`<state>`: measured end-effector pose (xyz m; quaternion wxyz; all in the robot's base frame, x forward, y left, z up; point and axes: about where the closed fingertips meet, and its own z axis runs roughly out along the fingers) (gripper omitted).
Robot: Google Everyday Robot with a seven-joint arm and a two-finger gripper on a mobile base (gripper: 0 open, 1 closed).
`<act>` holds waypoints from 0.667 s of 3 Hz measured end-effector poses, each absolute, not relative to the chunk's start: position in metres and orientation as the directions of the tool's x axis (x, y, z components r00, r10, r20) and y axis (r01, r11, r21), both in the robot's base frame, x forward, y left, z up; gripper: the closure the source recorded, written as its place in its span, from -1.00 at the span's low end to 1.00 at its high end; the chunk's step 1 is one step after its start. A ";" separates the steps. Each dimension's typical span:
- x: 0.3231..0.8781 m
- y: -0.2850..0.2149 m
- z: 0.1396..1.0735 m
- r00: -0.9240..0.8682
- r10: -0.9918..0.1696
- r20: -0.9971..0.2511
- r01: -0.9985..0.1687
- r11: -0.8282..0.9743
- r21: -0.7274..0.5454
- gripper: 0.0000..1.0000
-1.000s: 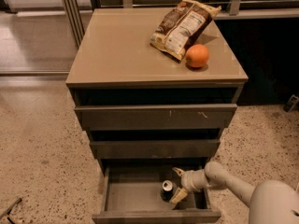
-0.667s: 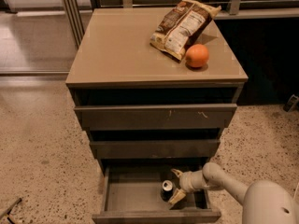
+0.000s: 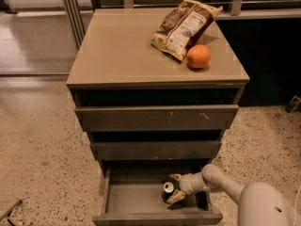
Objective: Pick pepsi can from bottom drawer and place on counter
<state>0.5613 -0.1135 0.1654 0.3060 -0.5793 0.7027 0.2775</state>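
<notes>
The pepsi can [image 3: 168,190] stands upright in the open bottom drawer [image 3: 134,199], right of its middle, its silver top showing. My gripper [image 3: 175,187] reaches into the drawer from the right. Its two yellowish fingers [image 3: 176,177] stand spread on either side of the can, one behind it and one in front. The can rests on the drawer floor. The counter [image 3: 127,46] is the tan top of the cabinet, above the drawers.
A brown-and-white snack bag [image 3: 184,26] and an orange [image 3: 198,56] lie on the counter's right side. The two upper drawers [image 3: 156,118] are slightly pulled out above the bottom one. Speckled floor [image 3: 42,149] surrounds the cabinet. My arm [image 3: 225,182] comes in from the lower right.
My gripper has moved a little to the left, so its fingers now sit around the can. The can has not moved.
</notes>
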 end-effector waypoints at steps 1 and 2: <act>0.561 -0.113 0.165 -0.142 -0.644 -0.752 -0.984 0.175 0.036 0.00; 0.561 -0.113 0.165 -0.141 -0.644 -0.752 -0.984 0.175 0.036 0.47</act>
